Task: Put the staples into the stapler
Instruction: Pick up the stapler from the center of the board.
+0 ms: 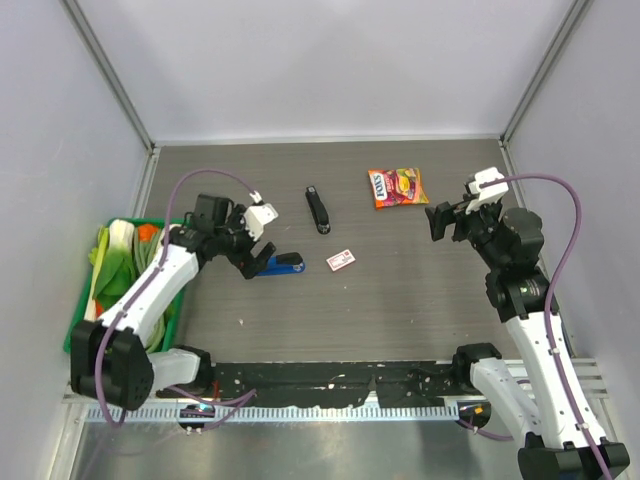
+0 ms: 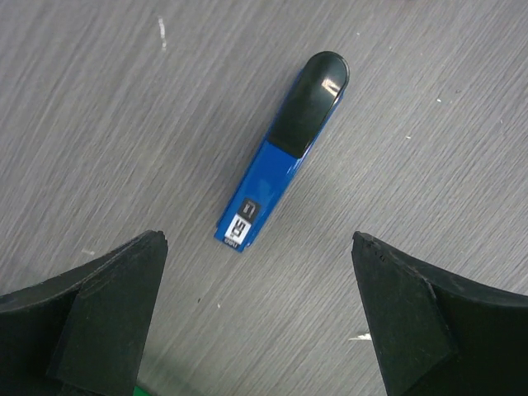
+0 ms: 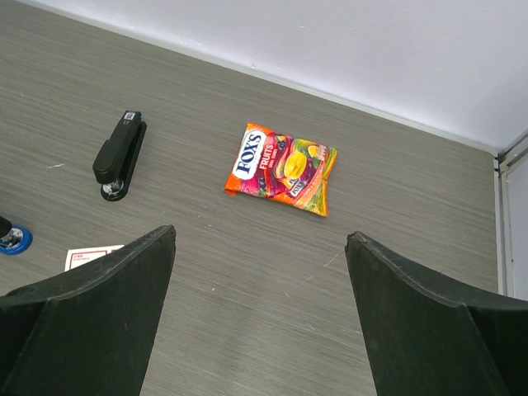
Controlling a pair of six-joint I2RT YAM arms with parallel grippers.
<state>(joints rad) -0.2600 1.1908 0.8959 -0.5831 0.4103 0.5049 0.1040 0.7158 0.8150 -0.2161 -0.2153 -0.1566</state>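
Observation:
The slim black stapler [image 1: 318,210] lies flat at the table's middle back, also in the right wrist view as the stapler [image 3: 118,155] at upper left. The staples themselves are hidden; a small white-and-red box [image 1: 340,260] lies closed in front of the stapler, and that box [image 3: 92,256] shows at the left edge of the right wrist view. My left gripper [image 1: 254,258] hovers open over a blue-and-black stapler [image 2: 285,153], with nothing between the jaws of the left gripper [image 2: 257,239]. My right gripper [image 1: 448,228] is raised at the right, open and empty, with the right gripper [image 3: 260,235] facing sideways across the table.
An orange snack bag [image 1: 397,187] lies at the back right, ahead of the right gripper. A green basket [image 1: 75,325] holding vegetables stands at the left edge beside the left arm. Grey walls close in the table on three sides.

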